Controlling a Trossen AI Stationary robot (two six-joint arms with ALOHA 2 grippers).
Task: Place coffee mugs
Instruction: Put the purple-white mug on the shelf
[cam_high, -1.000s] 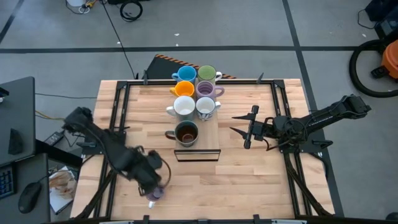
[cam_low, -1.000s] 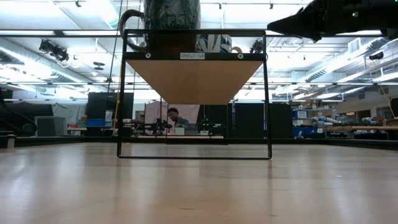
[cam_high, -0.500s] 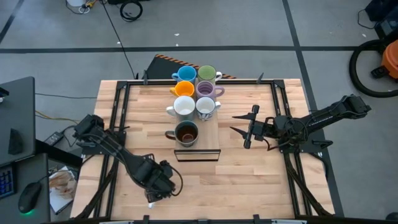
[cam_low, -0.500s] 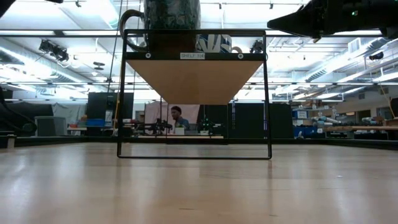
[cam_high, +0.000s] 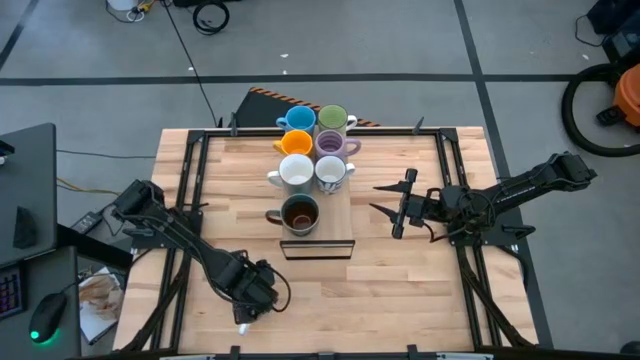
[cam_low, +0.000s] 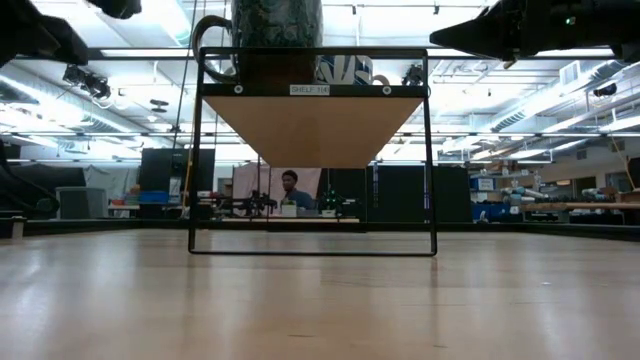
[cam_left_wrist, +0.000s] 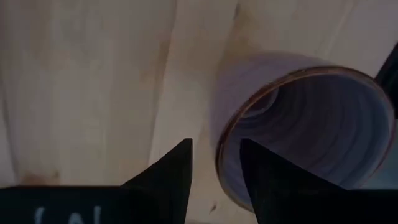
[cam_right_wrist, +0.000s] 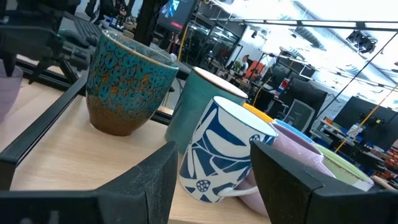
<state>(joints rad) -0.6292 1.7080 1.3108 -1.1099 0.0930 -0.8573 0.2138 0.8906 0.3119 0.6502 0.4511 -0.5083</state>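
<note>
Left claw (cam_left_wrist: 214, 171) straddles empty lilac mug's (cam_left_wrist: 311, 124) rim.

Lilac mug (cam_left_wrist: 305, 124) cut off by the left wrist view's edge and hidden beneath the left gripper (cam_high: 248, 300) in the high view, dark mug (cam_low: 275, 42) cropped at the low view's top, person (cam_low: 291, 190) beyond the table too small to tell.

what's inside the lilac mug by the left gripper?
The left wrist view looks into the lilac ceramic mug standing upright on the wooden table: its ribbed interior looks empty. The deepest part sits in shadow. The left gripper is open at its rim.
</note>
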